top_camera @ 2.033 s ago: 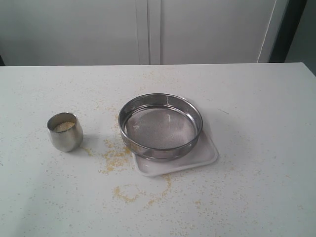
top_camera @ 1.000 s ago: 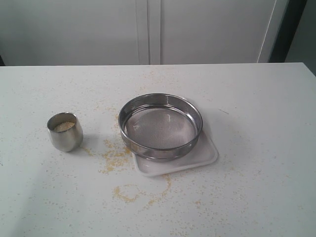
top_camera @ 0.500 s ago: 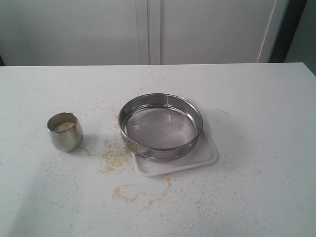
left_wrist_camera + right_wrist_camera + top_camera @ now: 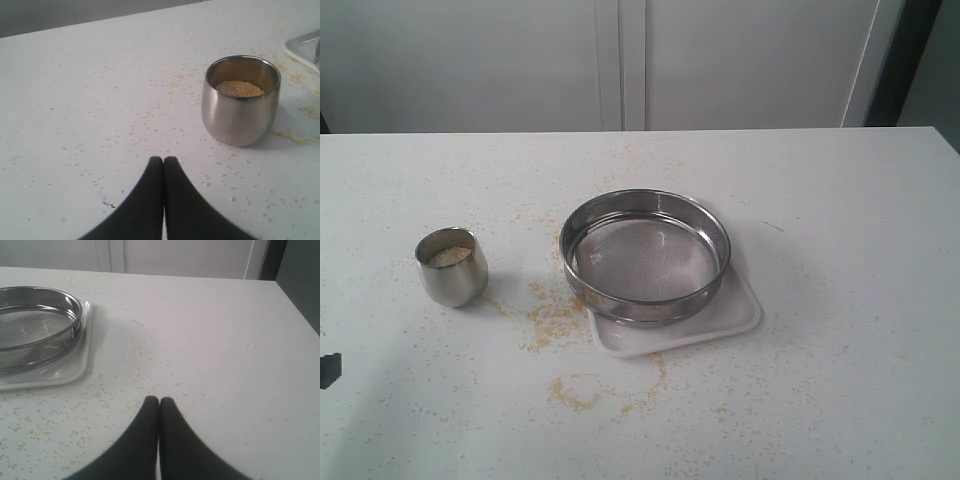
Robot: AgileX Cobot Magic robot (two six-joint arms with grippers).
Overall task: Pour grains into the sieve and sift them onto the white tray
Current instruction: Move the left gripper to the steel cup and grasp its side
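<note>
Left gripper [image 4: 163, 161]: two dark fingers pressed tip to tip with nothing between them, over bare table [image 4: 860, 220]. Only the fingers show, and the rest is cut off by the frame.
Right gripper [image 4: 159, 401]: also closed tight and holding nothing, over the table well apart from the sieve. Its body is out of frame.
Dark scrap [image 4: 328, 369]: a small dark shape at the left edge of the exterior view, cut by the frame. What it is cannot be told.
Grains [image 4: 552, 315]: yellow specks strewn over the near table. They lie thickest between cup and sieve, and there is a faint ring of them nearer the front edge. Single grains can be made out as small specks.
Cup [image 4: 241, 100]: a small steel cup standing upright on the left of the table, apart from the sieve, just beyond the left fingers. It holds a yellow-beige fill below its rim, and how deep the fill goes is hidden by the wall.
Sieve [image 4: 645, 255]: a wide steel ring sitting flat on the tray, with the mesh bottom visible. Its left side juts past the tray edge.
White tray [image 4: 740, 310]: under the sieve and mostly covered. Only the near strip and right corner show, and the far side is hidden behind the ring.
Cabinet doors [image 4: 620, 60]: pale panels behind the table, cut off at the top.
</note>
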